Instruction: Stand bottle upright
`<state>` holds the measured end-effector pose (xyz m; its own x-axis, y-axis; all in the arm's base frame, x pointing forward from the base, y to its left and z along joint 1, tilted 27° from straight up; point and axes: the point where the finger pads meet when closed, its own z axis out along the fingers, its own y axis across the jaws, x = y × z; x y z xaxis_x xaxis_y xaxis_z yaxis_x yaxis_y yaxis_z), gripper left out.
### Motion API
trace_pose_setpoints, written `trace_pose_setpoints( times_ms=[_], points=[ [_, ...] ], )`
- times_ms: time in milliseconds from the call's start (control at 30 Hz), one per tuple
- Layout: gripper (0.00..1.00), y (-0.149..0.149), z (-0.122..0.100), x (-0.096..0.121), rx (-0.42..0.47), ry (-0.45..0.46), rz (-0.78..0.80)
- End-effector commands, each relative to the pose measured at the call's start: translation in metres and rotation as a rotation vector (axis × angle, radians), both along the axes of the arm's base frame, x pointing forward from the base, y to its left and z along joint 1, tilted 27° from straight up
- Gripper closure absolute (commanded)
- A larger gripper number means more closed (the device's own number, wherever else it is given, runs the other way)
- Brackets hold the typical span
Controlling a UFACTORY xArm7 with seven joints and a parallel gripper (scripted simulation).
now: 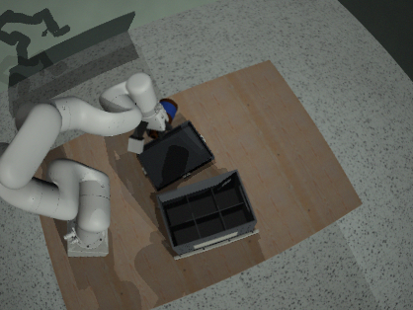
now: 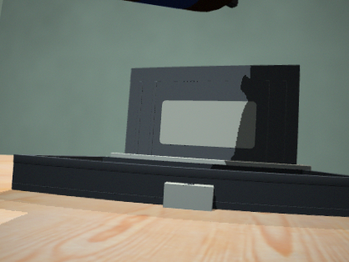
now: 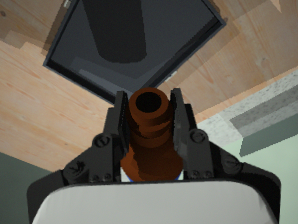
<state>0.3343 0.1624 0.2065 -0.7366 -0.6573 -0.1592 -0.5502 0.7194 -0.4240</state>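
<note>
Top view, left to right. Item 1: white arm [image 1: 35, 143], 7 joints, base at the left edge of the wooden table [image 1: 277, 123], elbow folded, forearm reaching toward the tray's far corner.

Item 2: gripper [image 3: 148, 112], dark fingers pinching the brown neck of the bottle [image 3: 148, 135], 1 finger on each side; the neck's ribbed mouth pointed out past the fingertips. In the top view the bottle [image 1: 168, 110] showed a blue part beside the wrist, just beyond the tray's corner and held above the table. In the exterior view only a dark blue sliver of it [image 2: 179, 3] showed at the upper edge, well above the tray.

Item 3: tray [image 1: 148, 163], black, shallow, flat on the table, 1 grey handle tab [image 2: 188, 196] on its near wall in the exterior view.

Item 4: crate [image 1: 249, 207], dark grey, 6 compartments, just beside the tray, level on the table, with a pale label panel on its side wall.
</note>
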Motion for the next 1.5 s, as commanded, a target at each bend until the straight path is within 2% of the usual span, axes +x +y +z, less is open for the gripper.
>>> trace_pose_setpoints(
  times_ms=[0,400,1033,1467],
  points=[
    [1.0,0.0011,0.0013,0.0006,0.001,-0.002,0.004],
    [1.0,0.0011,0.0014,0.0005,-0.005,0.001,0.017],
    [1.0,0.001,0.0014,0.0005,-0.094,0.051,0.217],
    [1.0,0.0011,0.0013,0.0006,-0.103,0.056,0.237]
  ],
)
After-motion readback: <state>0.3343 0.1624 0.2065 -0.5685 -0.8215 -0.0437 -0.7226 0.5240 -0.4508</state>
